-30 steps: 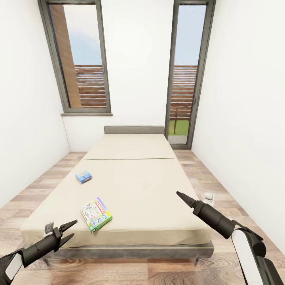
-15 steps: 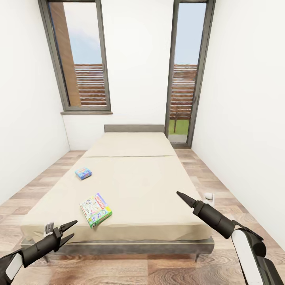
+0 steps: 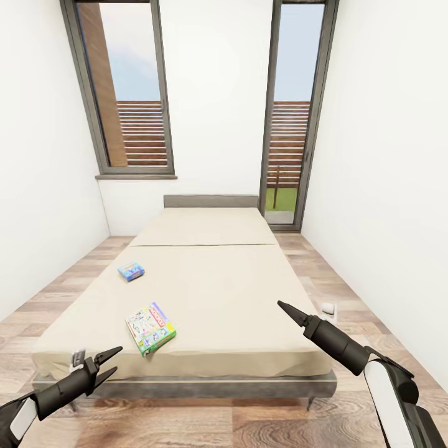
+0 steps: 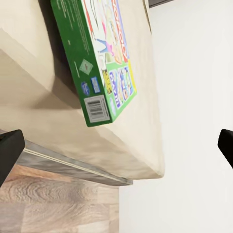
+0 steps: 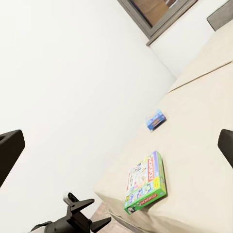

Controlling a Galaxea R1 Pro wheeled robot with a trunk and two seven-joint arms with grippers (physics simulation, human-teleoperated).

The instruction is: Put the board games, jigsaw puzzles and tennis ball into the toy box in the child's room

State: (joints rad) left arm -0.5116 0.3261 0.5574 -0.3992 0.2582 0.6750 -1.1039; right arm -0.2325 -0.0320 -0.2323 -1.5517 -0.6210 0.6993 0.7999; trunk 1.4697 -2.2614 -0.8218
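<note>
Two board games lying flat on the beige bed (image 3: 211, 292), none yet picked up. White-green box (image 3: 150, 332) at lower left of the head view, close to the foot edge of the mattress and turned at a slant; small blue box (image 3: 131, 271) farther up and left, well apart from the first. Also seen from the right wrist camera: white-green box (image 5: 145, 183) near the lower middle, small blue box (image 5: 155, 119) above it.

Probably light, stiff cardboard with glossy printed faces, likely slippery under hard fingertips. Thin green side wall with a barcode (image 4: 96, 108) facing the left wrist camera, so best taken across that thin edge or by a corner overhanging soft bedding. Soft cover likely to give way under a push, letting one fingertip slide beneath. Blue box small enough to pinch across its width, by the look of it.

Left gripper (image 3: 109, 363) at lower left, below the mattress edge and just short of the white-green box, fingers spread in a fork, holding nothing. Right gripper (image 3: 285, 307) at right of centre over the bed's side, fingers spread wide but seen edge-on, nothing between them.

Smooth matte cover, dark grey frame (image 3: 205, 390), wood-plank floor (image 3: 186, 426), plain white walls, tall dark-framed windows (image 3: 130, 93).
</note>
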